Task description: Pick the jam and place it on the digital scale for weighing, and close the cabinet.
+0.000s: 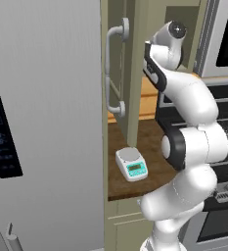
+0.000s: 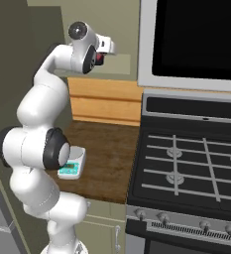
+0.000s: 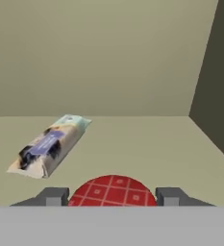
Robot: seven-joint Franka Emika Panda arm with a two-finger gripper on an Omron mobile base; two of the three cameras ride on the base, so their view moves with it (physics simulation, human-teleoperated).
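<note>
The jam [image 3: 112, 190] shows its red checked top low in the hand view, right between my gripper's [image 3: 111, 198] two fingertips, which press against its sides. From the right base view, the jam [image 2: 101, 58] is a small red spot at the gripper [image 2: 105, 53], raised high inside the cabinet. The cabinet door [image 1: 119, 63] stands open, edge-on, with its curved grey handle [image 1: 109, 73] facing me. The white digital scale [image 1: 131, 164] with its teal display sits on the wooden counter below, and part of the scale [image 2: 73, 166] shows behind my arm.
A wrapped packet [image 3: 48, 144] lies on the beige cabinet shelf [image 3: 147, 139], to the left of the jam. The big grey fridge [image 1: 42, 122] fills the left. A stove [image 2: 191, 163] and a microwave [image 2: 196, 39] stand to the right of the counter [image 2: 112, 154].
</note>
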